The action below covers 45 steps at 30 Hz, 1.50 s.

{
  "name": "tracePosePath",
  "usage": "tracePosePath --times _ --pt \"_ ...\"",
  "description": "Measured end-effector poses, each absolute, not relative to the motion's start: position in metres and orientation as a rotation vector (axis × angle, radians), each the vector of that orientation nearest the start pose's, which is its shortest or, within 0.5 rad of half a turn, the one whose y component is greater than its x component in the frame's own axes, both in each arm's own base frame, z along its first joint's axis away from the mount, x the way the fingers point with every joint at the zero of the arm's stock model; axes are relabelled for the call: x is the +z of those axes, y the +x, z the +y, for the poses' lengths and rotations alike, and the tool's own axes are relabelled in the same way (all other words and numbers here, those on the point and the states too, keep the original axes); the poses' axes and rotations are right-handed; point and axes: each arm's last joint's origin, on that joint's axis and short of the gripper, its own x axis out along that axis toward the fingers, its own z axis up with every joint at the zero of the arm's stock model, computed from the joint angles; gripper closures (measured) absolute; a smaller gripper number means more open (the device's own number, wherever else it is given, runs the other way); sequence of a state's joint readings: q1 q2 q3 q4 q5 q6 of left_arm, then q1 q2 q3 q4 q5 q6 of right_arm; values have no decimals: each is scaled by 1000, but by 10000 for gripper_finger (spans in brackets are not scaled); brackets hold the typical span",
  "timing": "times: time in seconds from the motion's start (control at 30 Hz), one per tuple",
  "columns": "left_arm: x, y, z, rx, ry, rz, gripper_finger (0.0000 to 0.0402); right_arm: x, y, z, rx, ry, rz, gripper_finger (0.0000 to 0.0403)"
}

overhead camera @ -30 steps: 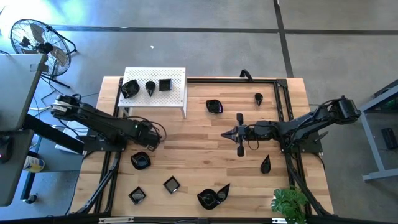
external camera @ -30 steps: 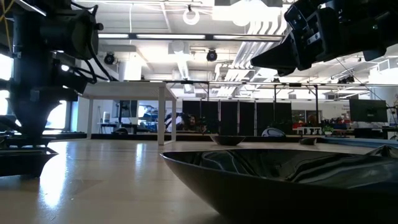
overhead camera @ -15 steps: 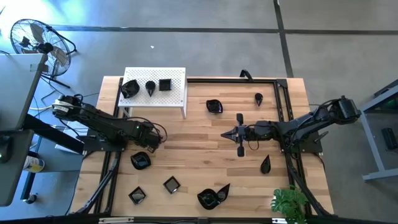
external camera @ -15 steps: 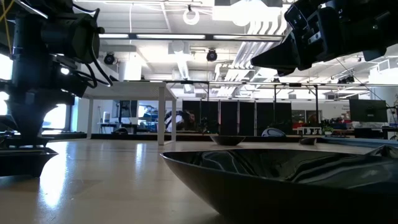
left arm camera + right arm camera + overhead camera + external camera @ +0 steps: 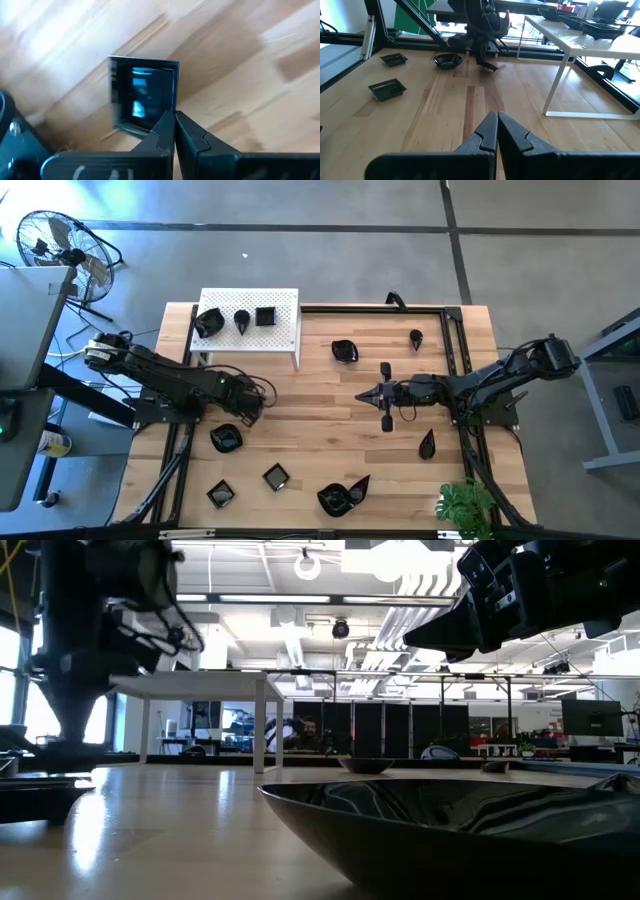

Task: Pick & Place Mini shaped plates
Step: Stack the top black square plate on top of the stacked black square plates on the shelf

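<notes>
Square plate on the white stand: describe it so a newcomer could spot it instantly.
Seen from above, the white stand sits at the table's upper left corner. Three black dishes stand in a row on it; the square plate is the rightmost, the only one with straight edges.

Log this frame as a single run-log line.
left gripper: shut on square plate, left half of table | right gripper: shut, empty, mid-table | placement: not yet done

The nearest black dish [image 5: 470, 830] is cut off by the low view's edge; the part in view is shallow and rounded.
</notes>
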<state>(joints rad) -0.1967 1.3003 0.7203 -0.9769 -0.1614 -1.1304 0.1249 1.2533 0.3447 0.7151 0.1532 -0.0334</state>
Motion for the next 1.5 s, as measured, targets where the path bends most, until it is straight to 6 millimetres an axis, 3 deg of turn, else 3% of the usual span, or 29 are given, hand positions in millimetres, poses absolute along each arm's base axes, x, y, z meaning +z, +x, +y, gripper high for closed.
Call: tracePosePath --times 0.27,0.47,0.7,0.87,1.03,1.2,1.5 --pt "219 207 -35 626 -459 1282 402 179 229 24 -25 -60 192 402" --pt "260 216 -34 584 -268 1218 401 179 229 24 -25 -60 192 403" --pt "307 219 -45 528 -12 1098 401 178 229 24 -25 -62 208 402" --pt "330 212 -46 601 152 1035 401 178 229 24 -25 -63 210 402" --pt "346 209 -34 705 371 1009 401 178 229 24 -25 -63 210 402" --pt "349 216 -11 747 536 1053 401 178 229 24 -26 -63 207 402" --pt "328 228 34 806 611 1155 401 178 229 24 -25 -63 207 402"
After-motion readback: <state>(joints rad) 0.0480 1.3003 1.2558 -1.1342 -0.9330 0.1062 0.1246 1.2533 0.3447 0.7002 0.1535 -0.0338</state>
